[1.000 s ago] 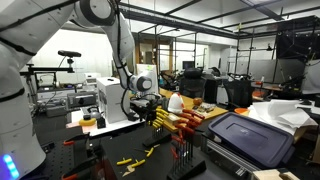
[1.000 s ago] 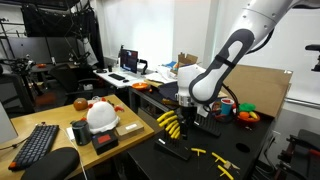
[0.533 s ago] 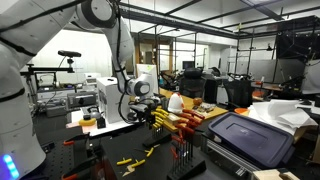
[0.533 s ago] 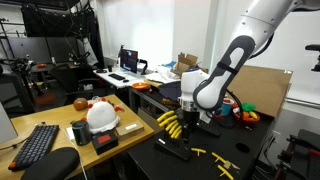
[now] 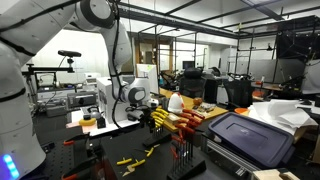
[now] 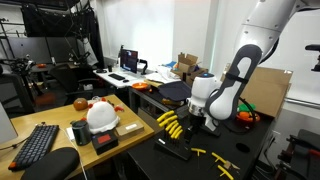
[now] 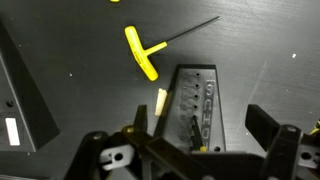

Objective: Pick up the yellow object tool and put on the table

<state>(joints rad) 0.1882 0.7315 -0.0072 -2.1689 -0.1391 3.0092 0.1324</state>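
In the wrist view a yellow T-handle hex key (image 7: 141, 53) lies flat on the black table, its thin shaft pointing up and right. Below it stands a black tool holder (image 7: 196, 105) with rows of holes and one dark key standing in it. My gripper (image 7: 200, 125) hangs over the holder with its jaws wide apart and nothing between them. A pale yellow scrap (image 7: 160, 100) shows by the left finger. In both exterior views the gripper (image 5: 150, 113) (image 6: 201, 120) is low beside a rack of yellow-handled tools (image 5: 162, 121) (image 6: 171, 124).
Loose yellow tools lie on the black table (image 5: 126, 160) (image 6: 200, 152) (image 6: 226, 166). Red-handled tools (image 5: 188, 122) and a dark bin (image 5: 250, 138) stand nearby. A white helmet (image 6: 100, 115), a keyboard (image 6: 35, 144) and cluttered desks lie beyond.
The arm has swung sideways and lowered a little over the last second, carrying the gripper along the tool rack. The jaws stay apart. No tool has moved.
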